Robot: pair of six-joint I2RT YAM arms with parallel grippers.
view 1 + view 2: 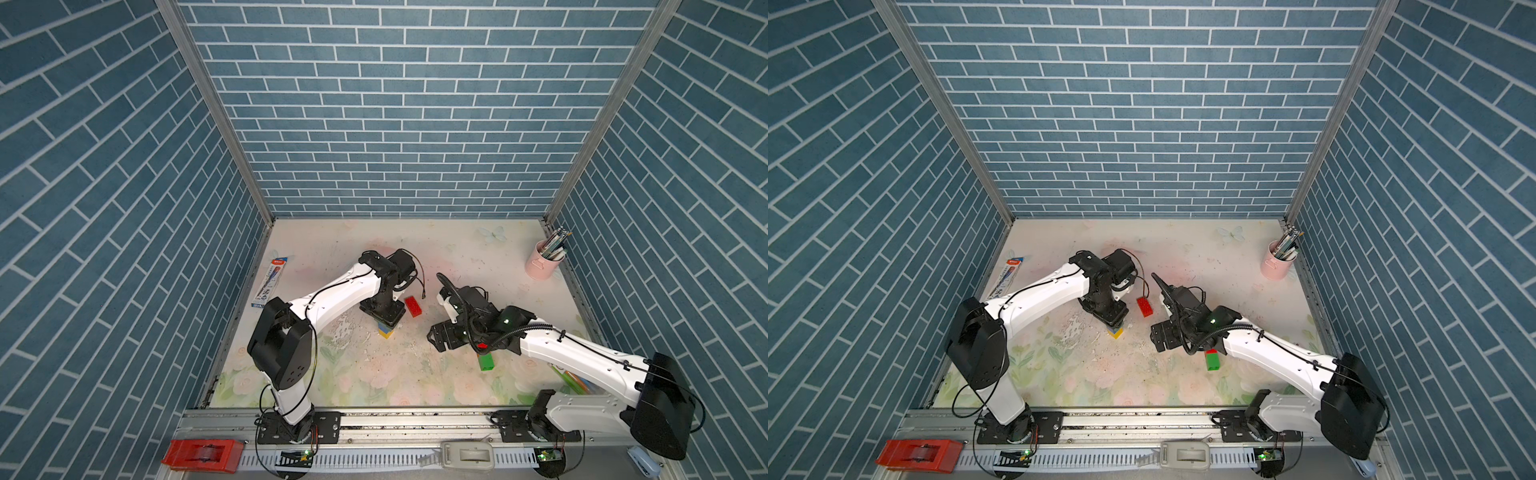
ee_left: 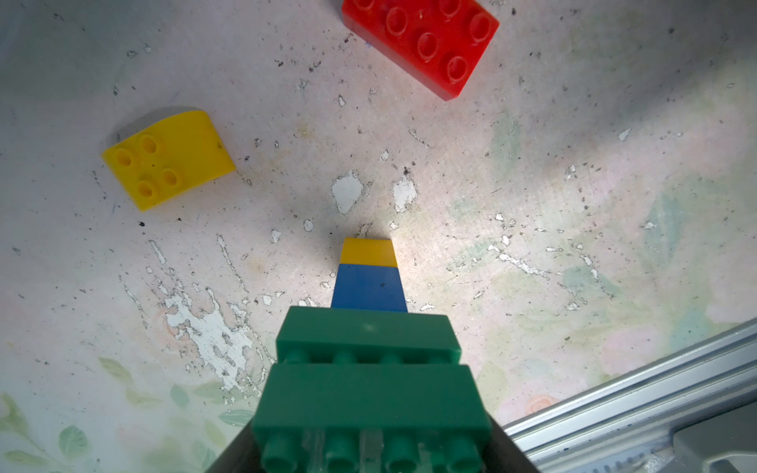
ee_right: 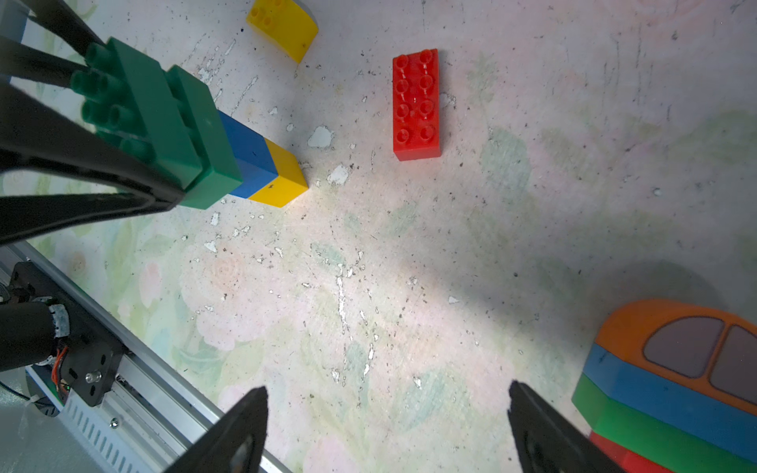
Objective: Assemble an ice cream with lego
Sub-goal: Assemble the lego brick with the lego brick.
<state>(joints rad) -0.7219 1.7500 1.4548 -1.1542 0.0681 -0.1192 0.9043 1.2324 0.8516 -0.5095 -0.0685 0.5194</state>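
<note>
Left pincer (image 3: pixel 137 118) is gripping the top green brick (image 2: pixel 370 401) of a lego tower (image 1: pixel 385 331), its black fingers (image 3: pixel 82 172) clamping the brick from two opposite sides while the arm is reaching down over it. Beneath that brick a second green brick (image 2: pixel 366 336), a blue brick (image 2: pixel 368 286) and a yellow brick (image 2: pixel 368 250) are sitting stacked in that order, the yellow one resting on the worktop (image 1: pixel 374 374) near its middle. Right pincer (image 3: pixel 385 430) is hovering to the right of the tower, its jaws spread wide with nothing between them. A red oblong brick (image 1: pixel 413 306) is lying flat, studs up, just behind and to the right of the tower, apart from it. A yellow rounded brick (image 2: pixel 168 159) is lying loose near the tower, hidden under the left arm in both top views. Close beside the right pincer a second stack (image 3: pixel 676 381) is showing an orange rounded piece with printed windows, then blue, bright green and red; whether it is standing or lying I cannot tell. A pink cup of pens (image 1: pixel 542 264) is standing in the back right corner, and a marker pack (image 1: pixel 269 282) is lying along the left edge.
</note>
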